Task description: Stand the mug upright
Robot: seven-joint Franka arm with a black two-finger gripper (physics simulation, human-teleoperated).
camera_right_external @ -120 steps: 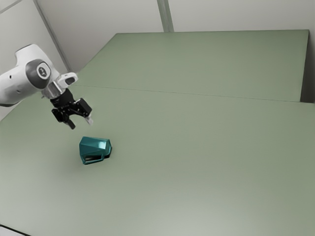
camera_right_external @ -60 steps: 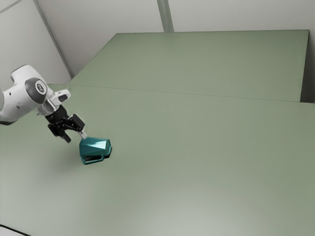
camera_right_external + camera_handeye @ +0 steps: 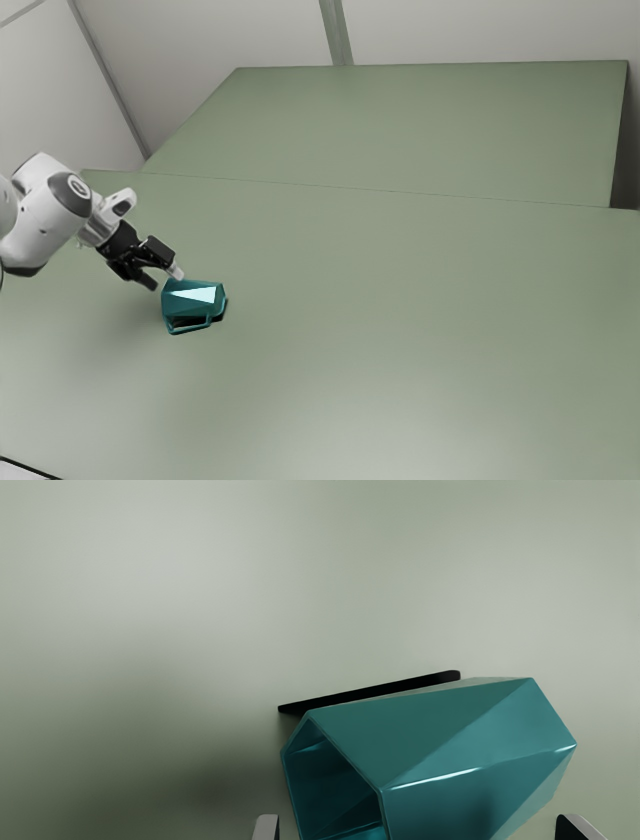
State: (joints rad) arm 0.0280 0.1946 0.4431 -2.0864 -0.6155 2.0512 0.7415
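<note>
Exterior view: the mug lies on its side on the table, position unchanged over the last second. Beside it, the gripper has come down and closer; we cannot tell whether they touch. Wrist view: jaws wide apart, gripping nothing, the mug's mouth turned toward one of them. We judge the approach nearly complete, with grasping and righting outstanding.
</note>
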